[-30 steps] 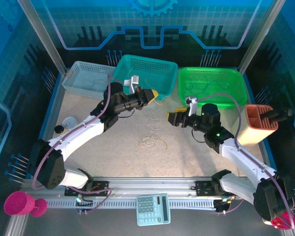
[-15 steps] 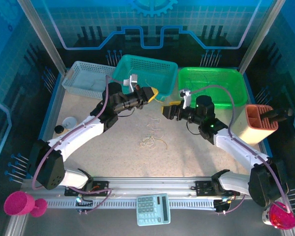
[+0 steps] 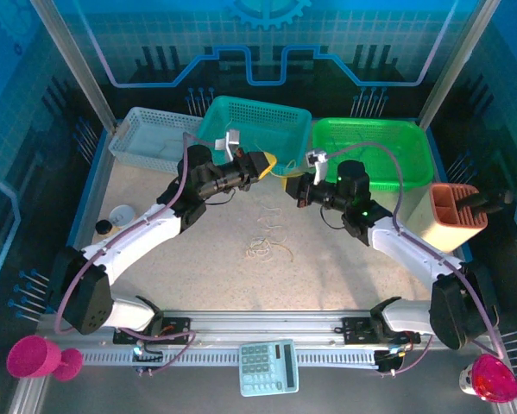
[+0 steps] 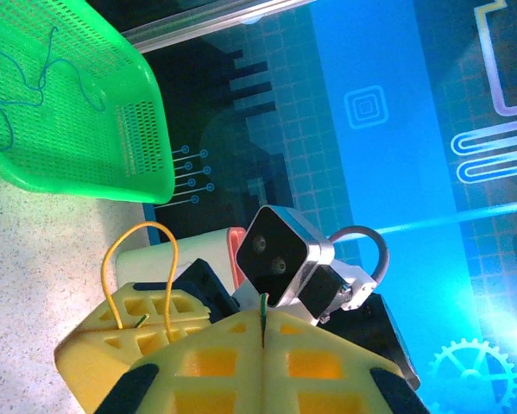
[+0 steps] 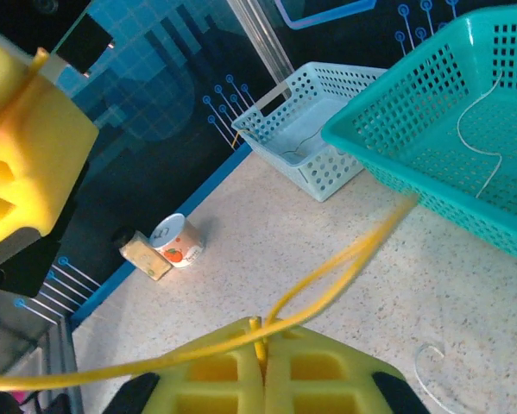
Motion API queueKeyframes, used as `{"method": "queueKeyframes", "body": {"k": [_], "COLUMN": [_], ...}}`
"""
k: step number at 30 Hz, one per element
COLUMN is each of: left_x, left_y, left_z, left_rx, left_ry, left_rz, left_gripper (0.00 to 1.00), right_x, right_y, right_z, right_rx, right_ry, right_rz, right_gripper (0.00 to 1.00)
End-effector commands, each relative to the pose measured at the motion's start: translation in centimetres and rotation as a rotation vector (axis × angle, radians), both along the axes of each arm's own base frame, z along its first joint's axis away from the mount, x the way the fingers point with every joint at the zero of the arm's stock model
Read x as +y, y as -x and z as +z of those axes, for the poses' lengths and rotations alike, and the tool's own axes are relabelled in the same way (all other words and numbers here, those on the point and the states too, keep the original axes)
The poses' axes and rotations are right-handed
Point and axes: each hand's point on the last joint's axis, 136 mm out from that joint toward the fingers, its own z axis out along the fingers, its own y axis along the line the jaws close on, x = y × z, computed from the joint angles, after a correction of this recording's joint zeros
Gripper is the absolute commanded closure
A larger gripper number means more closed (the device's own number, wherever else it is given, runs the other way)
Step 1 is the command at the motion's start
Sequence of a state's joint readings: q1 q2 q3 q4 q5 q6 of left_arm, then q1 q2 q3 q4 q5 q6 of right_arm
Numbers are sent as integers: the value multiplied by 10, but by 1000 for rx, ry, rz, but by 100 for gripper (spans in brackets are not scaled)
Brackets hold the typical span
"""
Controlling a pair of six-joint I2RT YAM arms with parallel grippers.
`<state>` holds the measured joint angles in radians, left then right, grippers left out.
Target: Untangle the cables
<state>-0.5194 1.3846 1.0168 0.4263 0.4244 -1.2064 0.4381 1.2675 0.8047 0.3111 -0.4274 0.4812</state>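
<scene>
Yellow cable (image 5: 349, 256), pinched tight in the closed jaws of left gripper (image 4: 264, 323) and right gripper (image 5: 260, 343) just in front of the teal basket (image 3: 258, 104), may snap or slip free if they pull apart hard

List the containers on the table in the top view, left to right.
pale blue basket → teal basket → green basket → orange holder
</scene>
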Motion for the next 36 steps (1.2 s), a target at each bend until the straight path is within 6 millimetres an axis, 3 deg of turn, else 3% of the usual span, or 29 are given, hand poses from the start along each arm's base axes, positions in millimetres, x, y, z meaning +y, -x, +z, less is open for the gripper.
{"method": "queueKeyframes", "body": {"k": [1,11,20,27,31,33,36], "left_x": [8,28,37,37,46,59,81], "left_y": [-3,-23,-26,-40,-66,-84,-110], "left_z": [12,53,75,83,82,79,78], "left_rx": [-36,-115,-258,-379,-378,-355,-333], "left_ry": [33,92,49,-59,-85,-90,-91], "left_rz": [33,63,46,61,121,182,272], "left_gripper": [100,100,100,100,100,100,100], "right_x": [-4,-39,-43,-29,-19,-18,-21], "right_y": [7,5,4,1,-8,-12,-20], "right_z": [10,-54,-74,-77,-73,-78,-82], "right_rx": [-36,101,164,219,248,277,296], "right_ry": [11,56,59,33,28,50,73], "right_rz": [-3,-130,-148,-95,-69,-62,-63], "right_gripper": [100,100,100,100,63,54,49]}}
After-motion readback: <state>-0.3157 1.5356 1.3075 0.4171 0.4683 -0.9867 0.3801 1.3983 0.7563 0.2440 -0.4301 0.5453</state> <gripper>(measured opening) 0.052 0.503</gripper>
